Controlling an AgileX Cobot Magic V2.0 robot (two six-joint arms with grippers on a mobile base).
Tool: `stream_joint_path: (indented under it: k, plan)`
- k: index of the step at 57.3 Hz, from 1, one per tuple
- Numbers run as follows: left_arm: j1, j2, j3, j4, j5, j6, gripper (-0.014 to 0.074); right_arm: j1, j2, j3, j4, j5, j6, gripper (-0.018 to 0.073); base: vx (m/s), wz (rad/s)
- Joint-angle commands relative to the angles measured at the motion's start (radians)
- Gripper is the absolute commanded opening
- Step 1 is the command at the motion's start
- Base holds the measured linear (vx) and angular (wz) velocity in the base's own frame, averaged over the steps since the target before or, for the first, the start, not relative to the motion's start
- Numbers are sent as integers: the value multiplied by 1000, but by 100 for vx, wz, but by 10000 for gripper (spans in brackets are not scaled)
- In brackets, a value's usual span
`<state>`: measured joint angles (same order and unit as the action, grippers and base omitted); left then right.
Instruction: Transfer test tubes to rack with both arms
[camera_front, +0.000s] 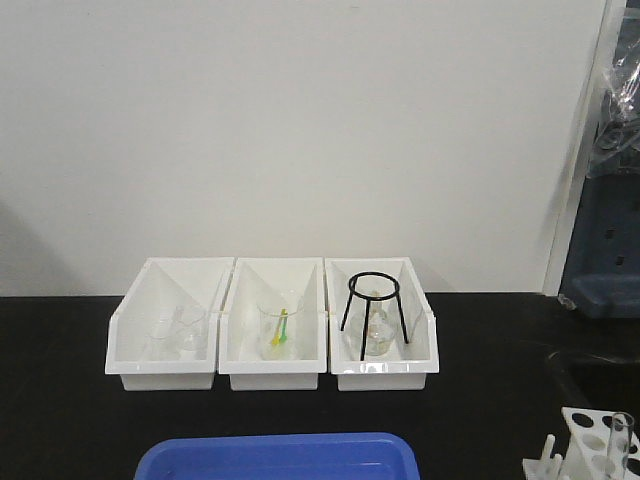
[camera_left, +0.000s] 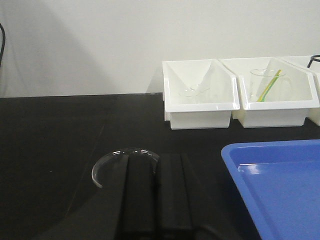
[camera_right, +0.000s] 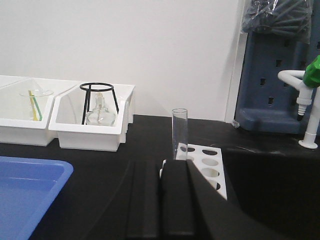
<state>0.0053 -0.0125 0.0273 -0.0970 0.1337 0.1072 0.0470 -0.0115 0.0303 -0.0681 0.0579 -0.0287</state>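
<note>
Right gripper (camera_right: 160, 200) looks closed and empty, sitting just in front of the rack (camera_right: 206, 162).
One test tube (camera_right: 179, 134) stands in it; I'd open the jaws before reaching. Left gripper (camera_left: 156, 192) looks closed too.

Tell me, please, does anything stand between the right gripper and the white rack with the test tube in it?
Nothing visible does. In the right wrist view the right gripper sits directly in front of the rack, where one test tube stands upright. The blue tray lies off to the left, out of that path.
</note>
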Motion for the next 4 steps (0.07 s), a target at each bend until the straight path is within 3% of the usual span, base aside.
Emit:
stream_joint_path:
  k: [1,4]
  plan:
    - [3,-11,-25,-10,-85,-8,-6,-7,-10,14,-8,-88,-6,-8,0,0]
    - [3,-11,-25,-10,-85,-8,-6,-7,-10,14,-8,-88,-6,-8,0,0]
